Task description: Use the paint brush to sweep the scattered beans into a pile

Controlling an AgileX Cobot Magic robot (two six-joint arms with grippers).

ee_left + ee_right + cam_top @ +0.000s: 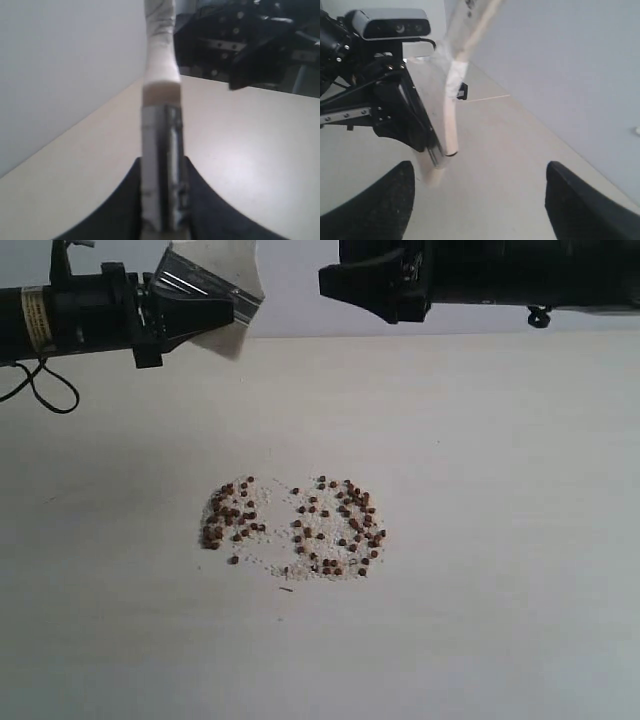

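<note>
Fingers of the left gripper (200, 312) are clamped narrow on the paint brush (205, 285), gripping it at the silver ferrule (190, 285). In the exterior view the brush hangs high at the far left, its pale bristles (222, 265) pointing down toward the tabletop (500, 540). The beans (290, 525) lie well apart from it, near the middle of the tabletop, in 2 loose clusters with a thin gap between them, mixed with whitish grains (270, 550). The right gripper (385, 290) hovers at the far edge, wide and empty.

The left wrist view shows the brush edge-on: ferrule (162, 165) squeezed between the dark fingers (125, 215), handle beyond.

In the right wrist view both fingers (370, 205) stand far apart with the brush in view just ahead of them.

The step in hand looks like bringing the brush down to start sweeping. It would go best with the bristles tilted downward, the tips set lightly on the tabletop just outside the left cluster, broad side facing the beans, then drawn slowly toward the gap so the round beans do not roll off.
</note>
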